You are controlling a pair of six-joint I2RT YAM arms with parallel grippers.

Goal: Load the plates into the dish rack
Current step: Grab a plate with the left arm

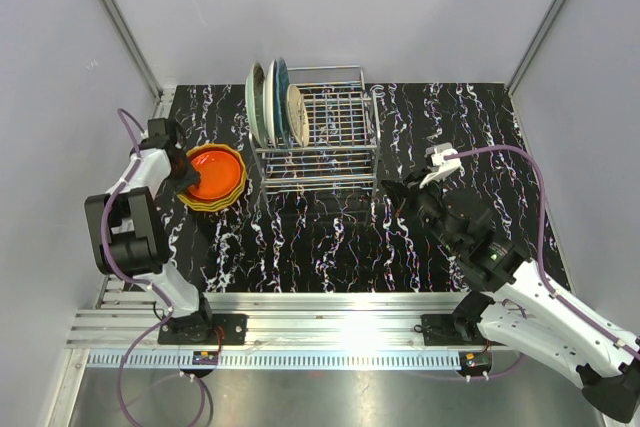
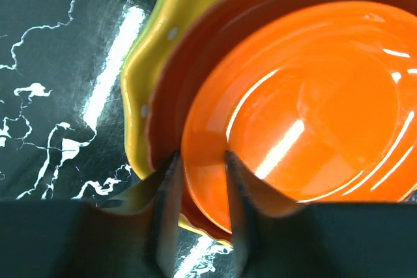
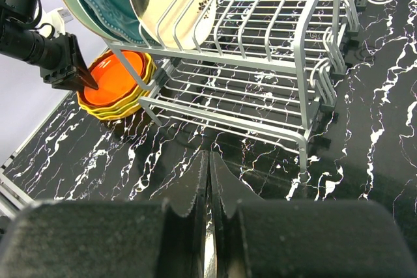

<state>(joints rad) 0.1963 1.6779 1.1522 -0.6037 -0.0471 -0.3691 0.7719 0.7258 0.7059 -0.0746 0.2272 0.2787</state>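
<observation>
— Where is your left gripper (image 2: 201, 157) sitting?
— Its jaws are straddling the near rim of the orange plate (image 2: 306, 96), which is topping a stack. I cannot tell whether they are pinching it.
— How is that plate handling?
— Glossy, stiff and breakable, I judge, so take the rim squarely. Your right gripper (image 3: 208, 164) is resting closed and empty, with the dish rack (image 3: 273, 63) ahead.

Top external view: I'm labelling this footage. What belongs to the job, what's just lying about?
Job: chrome wire dish rack; racked round mint plate, teal plate, cream plate; stacked orange plate, yellow-green plate; left gripper.
Just there: purple cables; right gripper.
</observation>
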